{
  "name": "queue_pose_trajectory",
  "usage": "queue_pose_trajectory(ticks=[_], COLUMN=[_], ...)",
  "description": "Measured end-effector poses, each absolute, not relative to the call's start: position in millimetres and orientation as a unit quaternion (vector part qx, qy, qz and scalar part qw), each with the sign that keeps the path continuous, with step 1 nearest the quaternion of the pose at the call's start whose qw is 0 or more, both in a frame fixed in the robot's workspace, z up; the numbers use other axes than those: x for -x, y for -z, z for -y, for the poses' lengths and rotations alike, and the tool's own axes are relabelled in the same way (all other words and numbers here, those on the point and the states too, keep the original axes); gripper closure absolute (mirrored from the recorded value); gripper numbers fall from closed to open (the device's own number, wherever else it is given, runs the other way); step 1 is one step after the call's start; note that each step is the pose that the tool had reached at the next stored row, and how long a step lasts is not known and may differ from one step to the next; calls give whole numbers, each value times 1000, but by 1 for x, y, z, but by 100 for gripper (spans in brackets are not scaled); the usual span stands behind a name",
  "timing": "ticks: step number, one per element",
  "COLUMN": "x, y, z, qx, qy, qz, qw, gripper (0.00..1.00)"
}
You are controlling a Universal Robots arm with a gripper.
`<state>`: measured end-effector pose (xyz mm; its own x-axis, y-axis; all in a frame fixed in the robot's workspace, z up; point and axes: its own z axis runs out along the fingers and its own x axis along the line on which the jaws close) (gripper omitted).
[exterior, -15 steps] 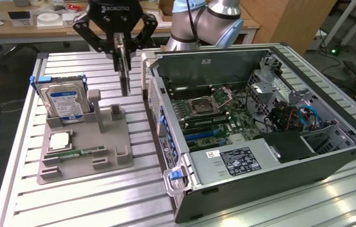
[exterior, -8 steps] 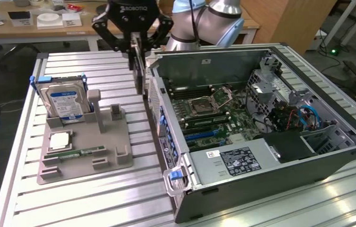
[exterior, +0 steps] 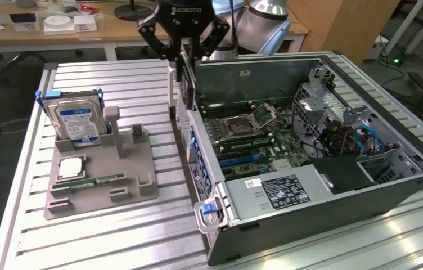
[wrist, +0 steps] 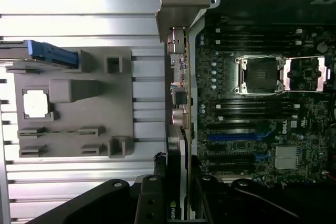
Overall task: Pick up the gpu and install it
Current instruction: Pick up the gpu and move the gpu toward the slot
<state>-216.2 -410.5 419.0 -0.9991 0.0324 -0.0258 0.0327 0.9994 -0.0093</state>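
Above the rear wall of the open computer case (exterior: 309,202), the end effector (exterior: 185,56) pinches the gpu (exterior: 188,84), which hangs upright on edge. The pick-up looks done and the install is in hand. Seating it likely calls for aligning the card's edge over a blue slot (exterior: 238,160).

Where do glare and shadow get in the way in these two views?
Exterior view: even room light, a soft sheen on the table ribs at the near right, the gpu dark against the case. Wrist view: washed-out white bands across the table, the motherboard dim, the claw a black mass at the gpu's end.
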Motion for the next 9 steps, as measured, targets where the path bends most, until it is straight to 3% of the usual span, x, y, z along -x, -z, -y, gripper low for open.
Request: queue_pose_trajectory(ticks=[9], x=[175], y=[-419], z=[410], qx=[-16], qy=[5], qz=[-1000], qw=[13], gripper=[73])
